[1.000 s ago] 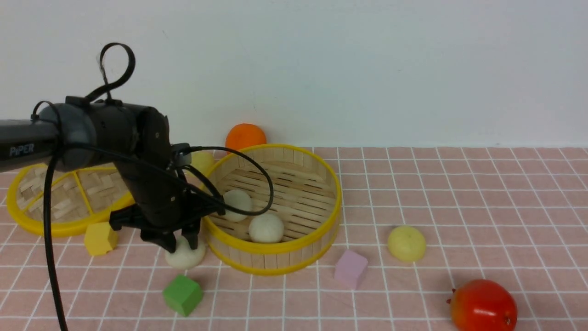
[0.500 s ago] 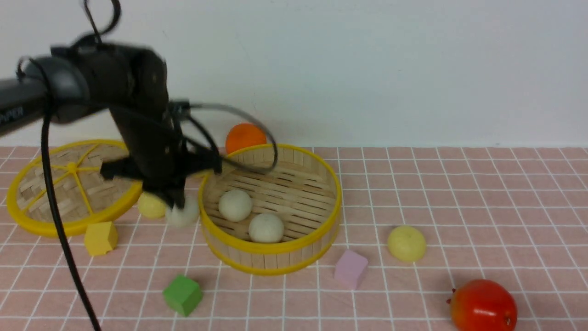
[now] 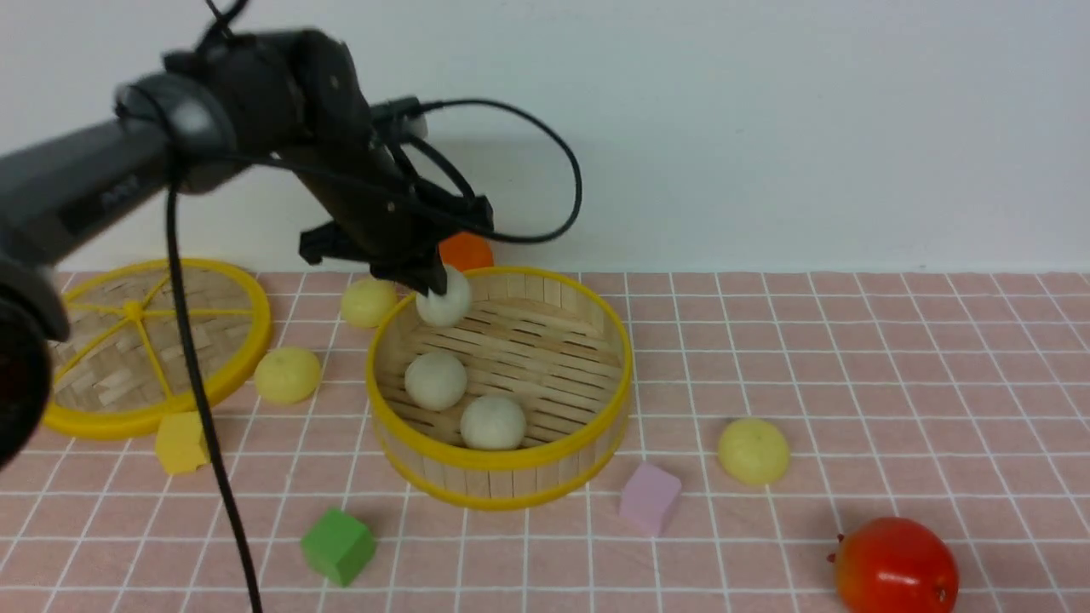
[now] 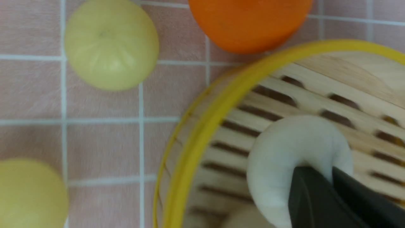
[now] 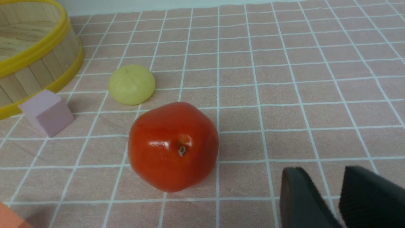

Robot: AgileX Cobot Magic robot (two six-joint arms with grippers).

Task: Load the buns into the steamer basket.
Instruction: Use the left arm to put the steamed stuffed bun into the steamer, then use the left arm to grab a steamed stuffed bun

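Observation:
The steamer basket [image 3: 502, 460] stands mid-table with two off-white buns [image 3: 436, 380] [image 3: 493, 421] on its slatted floor. My left gripper [image 3: 430, 285] is shut on a third off-white bun [image 3: 449, 305] and holds it just above the basket's back-left rim. The left wrist view shows that bun [image 4: 284, 152] pinched by the gripper [image 4: 330, 172] over the slats, inside the rim [image 4: 205, 126]. Pale yellow buns lie on the cloth at back left [image 3: 368, 301], left [image 3: 288, 375] and right [image 3: 754, 450] of the basket. My right gripper [image 5: 340, 177] is low, empty, jaws part open.
The woven lid [image 3: 128, 423] lies at far left. An orange fruit [image 3: 467, 253] sits behind the basket. A red tomato-like fruit [image 3: 896, 566] is at front right, close to my right gripper [image 5: 173, 146]. Yellow [image 3: 181, 443], green [image 3: 339, 546] and purple [image 3: 651, 498] cubes lie in front.
My left gripper lifted the off-white bun off the cloth at the basket's front left and carried it up and back to above the basket's back-left rim.

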